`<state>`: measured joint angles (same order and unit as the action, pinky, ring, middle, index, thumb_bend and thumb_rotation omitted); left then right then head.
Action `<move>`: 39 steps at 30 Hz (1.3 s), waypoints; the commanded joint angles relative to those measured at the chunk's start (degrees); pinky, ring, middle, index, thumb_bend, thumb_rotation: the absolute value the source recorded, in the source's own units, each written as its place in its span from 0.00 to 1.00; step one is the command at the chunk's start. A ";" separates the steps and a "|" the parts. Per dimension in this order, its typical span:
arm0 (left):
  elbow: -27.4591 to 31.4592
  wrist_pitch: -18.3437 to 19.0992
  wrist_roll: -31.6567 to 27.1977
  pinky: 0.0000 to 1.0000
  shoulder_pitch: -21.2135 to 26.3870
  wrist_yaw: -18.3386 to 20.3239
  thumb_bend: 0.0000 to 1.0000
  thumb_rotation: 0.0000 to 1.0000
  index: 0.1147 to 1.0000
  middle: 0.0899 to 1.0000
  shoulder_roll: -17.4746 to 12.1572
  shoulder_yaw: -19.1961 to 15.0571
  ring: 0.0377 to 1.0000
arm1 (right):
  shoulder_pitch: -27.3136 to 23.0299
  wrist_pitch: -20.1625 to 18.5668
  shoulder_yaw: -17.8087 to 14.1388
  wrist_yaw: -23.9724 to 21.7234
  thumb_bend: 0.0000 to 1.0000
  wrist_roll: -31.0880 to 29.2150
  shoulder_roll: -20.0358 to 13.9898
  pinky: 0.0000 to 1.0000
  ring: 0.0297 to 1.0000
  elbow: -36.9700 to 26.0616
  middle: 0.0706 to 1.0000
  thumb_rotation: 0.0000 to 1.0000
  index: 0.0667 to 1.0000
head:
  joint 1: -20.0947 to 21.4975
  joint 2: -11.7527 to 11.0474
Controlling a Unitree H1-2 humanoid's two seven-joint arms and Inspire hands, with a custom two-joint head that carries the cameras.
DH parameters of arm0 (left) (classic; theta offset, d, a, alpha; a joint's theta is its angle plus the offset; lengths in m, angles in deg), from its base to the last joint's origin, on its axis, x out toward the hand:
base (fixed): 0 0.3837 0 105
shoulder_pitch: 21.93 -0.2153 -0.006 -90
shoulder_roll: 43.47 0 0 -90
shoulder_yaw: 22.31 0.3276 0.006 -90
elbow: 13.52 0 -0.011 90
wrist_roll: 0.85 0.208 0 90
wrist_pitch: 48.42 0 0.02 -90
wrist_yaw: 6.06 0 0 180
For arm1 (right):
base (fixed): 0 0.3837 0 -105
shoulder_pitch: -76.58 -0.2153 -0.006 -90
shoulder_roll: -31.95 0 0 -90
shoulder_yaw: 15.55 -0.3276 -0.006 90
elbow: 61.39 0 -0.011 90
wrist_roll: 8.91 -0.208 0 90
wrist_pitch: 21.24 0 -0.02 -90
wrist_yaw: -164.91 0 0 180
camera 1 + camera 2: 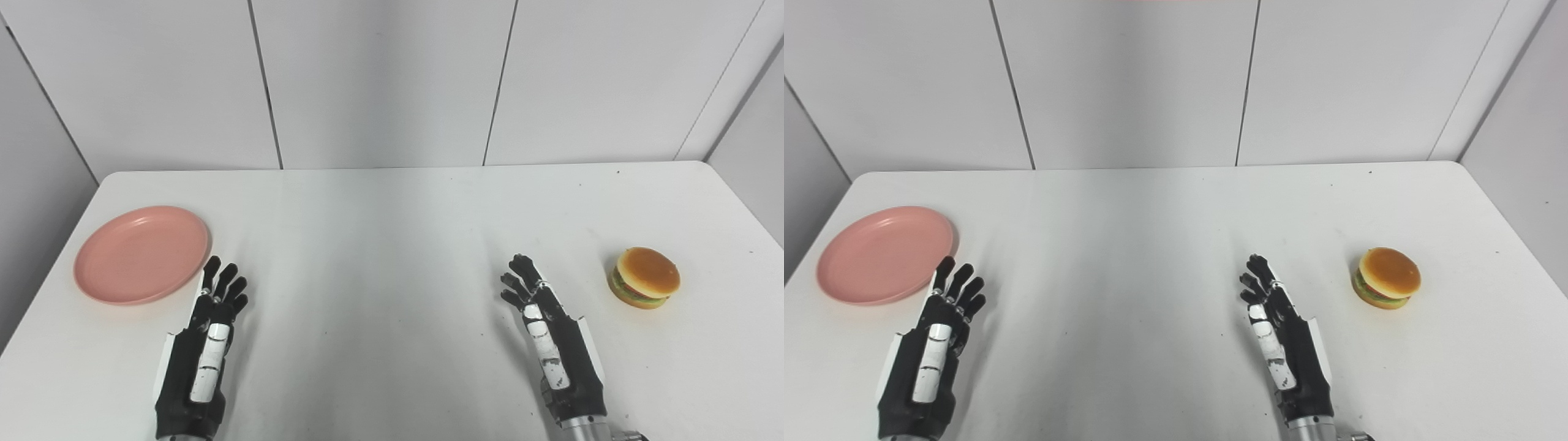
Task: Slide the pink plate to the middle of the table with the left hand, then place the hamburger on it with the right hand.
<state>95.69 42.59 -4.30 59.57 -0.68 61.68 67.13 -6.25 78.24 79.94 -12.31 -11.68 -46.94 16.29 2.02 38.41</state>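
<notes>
A: Where is the plate [142, 254]?

B: It lies flat near the left edge of the tabletop [392, 233], closer to the far corner than to the near one. It carries nothing. The middle of the tabletop is bare.

A: And the hamburger [644, 277]?

B: It sits upright near the right edge, well apart from the plate.

A: State of the left hand [205, 343]?

B: Fingers extended and slightly apart, holding nothing. The fingertips [212, 264] are just beside the plate's near-right rim; contact cannot be confirmed.

A: The right hand [551, 334]?

B: Also unloaded, fingers extended with slight gaps, tips curled a little. It rests near the hamburger, on its inner side, not touching it.

A: Stage of the task?

B: By my estimate, the first step has not begun; the plate is not yet moved.

A: Failure modes?

B: Pressing down on the rim could tip the shallow plate instead of sliding it. A push from the near side would send it toward the far edge rather than the middle. A plate stopped short leaves the hamburger placement off the plate. The hamburger looks soft and layered; an uneven grasp may let it slip or shear apart.
</notes>
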 commanded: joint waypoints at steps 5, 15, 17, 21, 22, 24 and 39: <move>1.30 -1.52 -0.13 0.94 -2.71 -0.05 0.75 0.82 1.00 0.98 -0.62 0.26 0.95 | 0.83 -0.21 0.07 -1.17 0.73 -1.01 1.76 0.85 0.87 -1.87 0.91 0.88 0.88 | -0.08 -0.07; 0.71 -1.49 -0.20 0.95 -2.66 0.04 0.75 0.82 1.00 0.98 -0.61 0.38 0.95 | 0.71 -0.49 -0.01 -1.47 0.73 -1.48 1.72 0.85 0.86 -1.51 0.90 0.87 0.88 | -0.38 -0.52; 0.32 -1.85 0.03 0.94 -2.68 0.05 0.74 0.82 1.00 0.98 -0.58 0.54 0.95 | 0.73 -0.34 -0.12 -1.51 0.73 -1.57 1.59 0.85 0.86 -1.20 0.90 0.87 0.88 | -0.90 -1.08; -0.67 -2.64 0.17 0.95 -2.71 0.08 0.74 0.83 1.00 0.98 -0.34 0.91 0.95 | 0.81 0.16 -0.36 -1.78 0.74 -2.16 1.34 0.85 0.87 -0.49 0.91 0.87 0.88 | -2.45 -2.52; -0.92 -2.80 0.15 0.95 -2.73 0.07 0.73 0.83 1.00 0.98 -0.27 1.01 0.95 | 0.83 0.36 -0.44 -1.93 0.74 -2.48 1.22 0.86 0.87 -0.25 0.91 0.87 0.88 | -2.45 -2.52; -1.64 -3.41 0.21 0.95 -2.73 0.03 0.73 0.82 1.00 0.98 0.00 1.31 0.95 | 0.84 0.99 -0.73 -2.39 0.73 -3.22 0.85 0.86 0.88 0.53 0.91 0.87 0.89 | -3.27 -3.28; -8.20 -9.85 4.11 0.93 -2.00 -2.90 0.69 0.84 1.00 0.96 2.22 4.17 0.93 | 0.09 5.32 -3.46 -4.39 0.73 -6.10 -1.22 0.86 0.88 7.12 0.93 0.87 0.90 | -11.23 -9.97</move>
<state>86.92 35.90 -0.87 59.41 -3.03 62.74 70.76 -7.02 80.95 78.12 -15.80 -17.55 -47.78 19.73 -9.13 28.39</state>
